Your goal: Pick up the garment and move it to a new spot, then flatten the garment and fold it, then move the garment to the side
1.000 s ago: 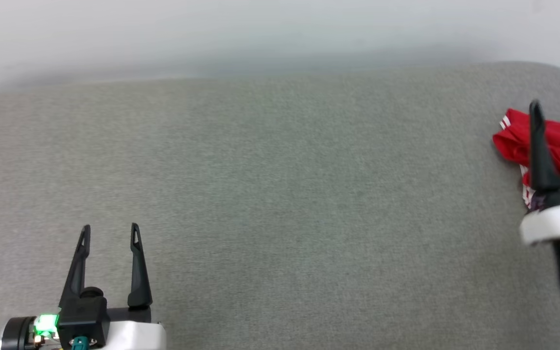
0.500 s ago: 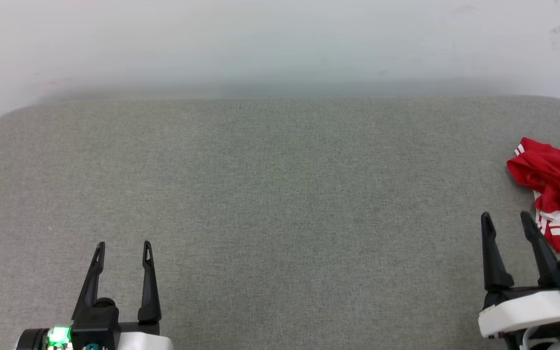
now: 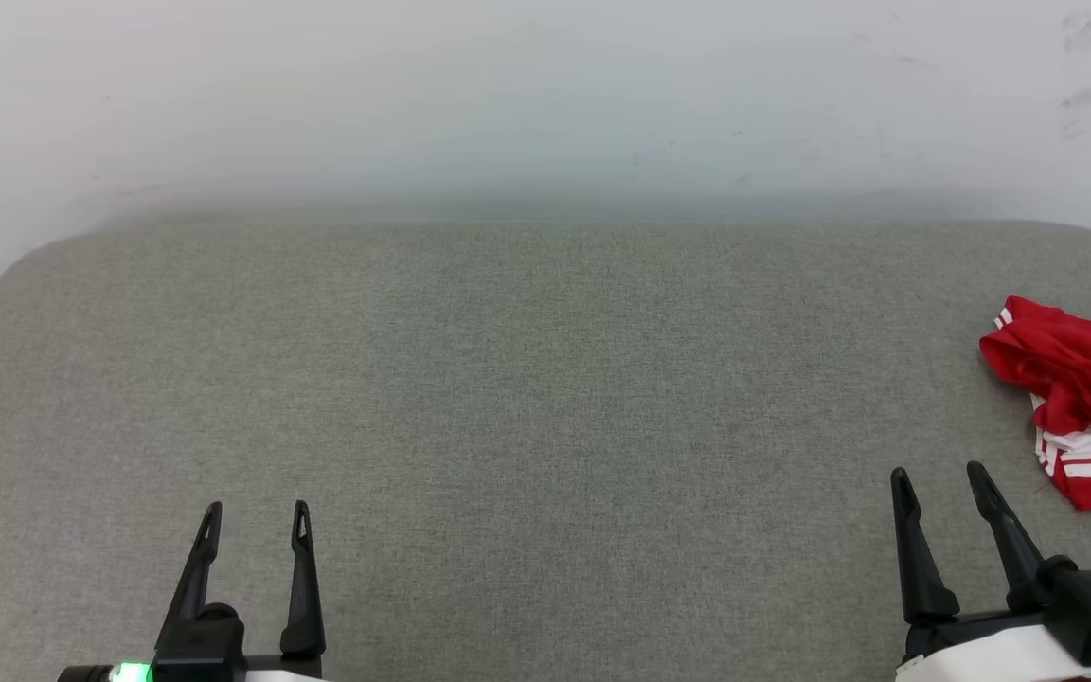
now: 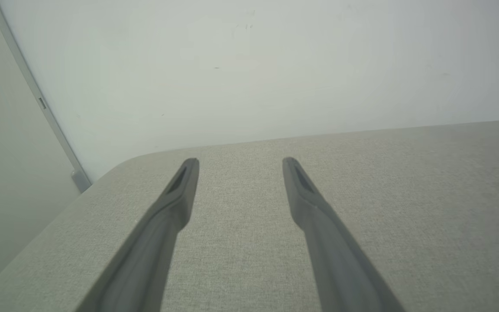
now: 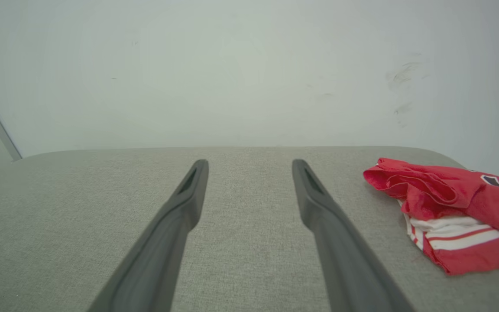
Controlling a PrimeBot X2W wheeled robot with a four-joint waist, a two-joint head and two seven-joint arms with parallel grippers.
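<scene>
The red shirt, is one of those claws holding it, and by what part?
Nothing is held. The left gripper and right gripper are open and empty; the garment lies apart.

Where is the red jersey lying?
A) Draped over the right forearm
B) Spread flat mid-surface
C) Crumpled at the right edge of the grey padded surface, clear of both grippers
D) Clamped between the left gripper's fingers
C: the red jersey lies bunched at the right edge of the grey padded surface, apart from the open right gripper and far from the open left gripper.
</scene>
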